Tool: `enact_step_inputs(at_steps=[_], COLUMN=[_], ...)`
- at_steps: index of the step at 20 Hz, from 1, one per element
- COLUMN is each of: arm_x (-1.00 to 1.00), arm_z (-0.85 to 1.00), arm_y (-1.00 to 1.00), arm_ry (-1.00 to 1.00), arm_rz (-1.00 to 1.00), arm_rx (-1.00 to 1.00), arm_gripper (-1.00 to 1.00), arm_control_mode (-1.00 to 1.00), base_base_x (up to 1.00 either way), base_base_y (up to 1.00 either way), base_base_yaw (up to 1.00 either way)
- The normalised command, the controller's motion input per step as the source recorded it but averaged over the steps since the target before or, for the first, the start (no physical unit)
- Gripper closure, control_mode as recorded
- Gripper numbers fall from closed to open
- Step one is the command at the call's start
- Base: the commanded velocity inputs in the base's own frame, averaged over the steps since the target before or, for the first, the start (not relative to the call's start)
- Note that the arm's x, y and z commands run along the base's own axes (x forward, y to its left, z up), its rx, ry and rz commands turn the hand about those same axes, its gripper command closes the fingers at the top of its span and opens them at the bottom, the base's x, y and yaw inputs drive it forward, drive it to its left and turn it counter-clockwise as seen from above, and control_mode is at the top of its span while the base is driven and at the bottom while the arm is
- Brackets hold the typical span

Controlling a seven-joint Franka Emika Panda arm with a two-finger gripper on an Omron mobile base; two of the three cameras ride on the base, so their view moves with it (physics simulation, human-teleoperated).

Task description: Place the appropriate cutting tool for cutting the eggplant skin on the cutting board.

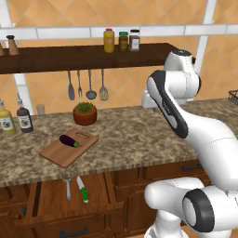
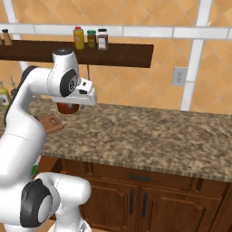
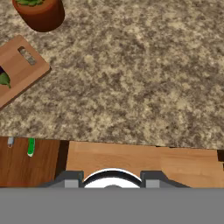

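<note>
Eggplant (image 1: 69,141) lies on cutting board (image 1: 68,148); pincer (image 3: 112,183) state unclear, above the counter (image 3: 131,87).

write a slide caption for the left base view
Eggplant lies on the cutting board; peeler and green-handled knife rest in the open drawer below the counter.

Orange diagonal-tile wall (image 2: 136,86) w/ white trim strips; wall outlet (image 2: 179,76) right of a dark wood shelf (image 1: 88,56) carrying 3 spice jars (image 1: 122,41). Utensils hang under the shelf. Speckled granite tabletop (image 3: 131,78) over brown wood cabinets (image 2: 136,199) w/ dark handles. Potted plant (image 1: 84,113) near the wall, 2 bottles (image 1: 16,118) at left.
</note>
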Motion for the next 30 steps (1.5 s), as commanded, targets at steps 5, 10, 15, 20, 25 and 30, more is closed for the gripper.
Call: enact_step_inputs(at_steps=[5, 10, 15, 20, 25, 30], arm_x=[-0.54, -0.91, -0.25, -0.09, 0.00, 0.06], arm_z=[-0.18, -0.73, -0.56, -0.70, -0.59, -0.77], arm_y=[0.20, 0.97, 1.00, 1.00, 0.96, 0.94], arm_ry=[0.00, 0.00, 0.01, 0.13, 0.26, 0.29], arm_rz=[0.03, 0.02, 0.00, 0.00, -0.02, -0.02], arm_rx=[-0.01, -0.01, 0.00, 0.00, 0.00, -0.05], arm_gripper=[-1.00, -1.00, -1.00, -1.00, -1.00, -1.00], arm_control_mode=[-1.00, -1.00, -1.00, -1.00, -1.00, -1.00], base_base_x=[0.00, 0.00, 0.00, 0.00, 0.00, 0.00], base_base_y=[0.00, 0.00, 0.00, 0.00, 0.00, 0.00], base_base_yaw=[0.00, 0.00, 0.00, 0.00, 0.00, 0.00])
